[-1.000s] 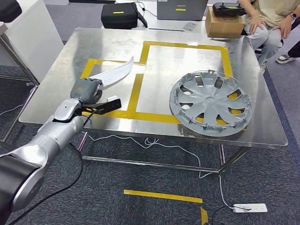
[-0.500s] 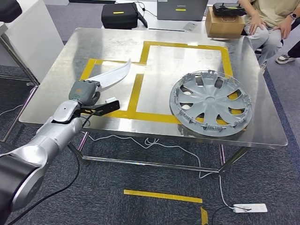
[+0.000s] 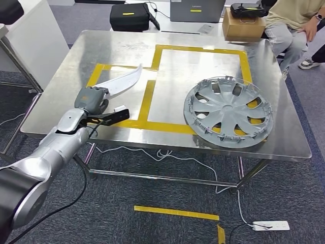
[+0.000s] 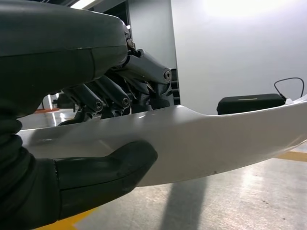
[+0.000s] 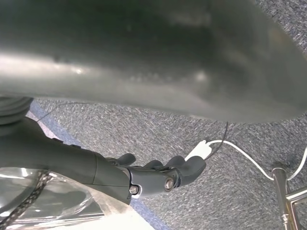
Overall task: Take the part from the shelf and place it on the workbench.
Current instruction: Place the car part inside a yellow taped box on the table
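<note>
**A:** so where's the part right now?

**B:** The left robot hand [image 3: 91, 98] has it. It's a long curved silver part [image 3: 123, 80], kind of blade shaped, and the hand grips it at one end. The rest sticks out over the front-left of the steel worktop [image 3: 61, 86], crossing the yellow tape outline [image 3: 147, 99]. In the left wrist view the thumb [image 4: 108, 167] presses one face of the part [image 4: 217, 139] and the darker fingers [image 4: 119, 96] curl over the other side, so it's a proper clamp. There's a shadow on the worktop under it, but I can't tell if any bit of it touches the surface.

**A:** and the right robot hand?

**B:** The right robot hand [image 5: 159, 175] hangs down over the grey carpet [image 5: 235, 191], fingers loosely curled with nothing in them. I can't tell if that counts as closed or just relaxed. A white cable [image 5: 231, 148] runs along the floor past it.

**A:** anything else on the worktop?

**B:** A grey wheel cover [image 3: 228, 112] lies flat on the right side, well apart from the part and overlapping the tape. Past the far edge there's a black bag [image 3: 129, 16], a cardboard box [image 3: 242, 25] and a seated person [image 3: 295, 28].
</note>
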Robot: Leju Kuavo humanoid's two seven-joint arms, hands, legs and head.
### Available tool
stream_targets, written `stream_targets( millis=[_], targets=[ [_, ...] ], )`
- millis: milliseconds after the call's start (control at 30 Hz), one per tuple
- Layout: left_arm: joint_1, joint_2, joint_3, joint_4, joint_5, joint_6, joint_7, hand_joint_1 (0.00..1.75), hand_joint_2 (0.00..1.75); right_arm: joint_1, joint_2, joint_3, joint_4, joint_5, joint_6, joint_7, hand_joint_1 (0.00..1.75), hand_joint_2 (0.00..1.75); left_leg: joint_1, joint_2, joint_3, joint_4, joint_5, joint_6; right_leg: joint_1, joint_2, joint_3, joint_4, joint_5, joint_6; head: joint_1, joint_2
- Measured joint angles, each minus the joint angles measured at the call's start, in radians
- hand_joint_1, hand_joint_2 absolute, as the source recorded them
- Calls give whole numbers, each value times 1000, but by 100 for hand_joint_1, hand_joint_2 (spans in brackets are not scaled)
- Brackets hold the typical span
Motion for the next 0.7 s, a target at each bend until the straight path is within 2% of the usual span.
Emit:
stream_targets(
  millis=[233, 500, 600, 700],
  targets=[
    [0, 0, 14, 0, 16, -23, -35, 175, 175, 0, 0, 10, 0, 2, 1, 0, 0, 0, 0, 0, 0, 0, 0, 0, 0, 0, 0, 0, 0, 0, 0, 0],
    [-2, 1, 22, 0, 30, -103, -58, 175, 175, 0, 0, 13, 0, 4, 4, 0, 0, 0, 0, 0, 0, 0, 0, 0, 0, 0, 0, 0, 0, 0, 0, 0],
    [-3, 3, 23, 0, 24, -91, -51, 175, 175, 1, 0, 14, 0, 4, 4, 0, 0, 0, 0, 0, 0, 0, 0, 0, 0, 0, 0, 0, 0, 0, 0, 0],
    [-3, 4, 23, 0, 3, -35, -29, 175, 175, 1, 0, 14, 0, 4, 4, 1, 0, 0, 0, 0, 0, 0, 0, 0, 0, 0, 0, 0, 0, 0, 0, 0]
  ],
)
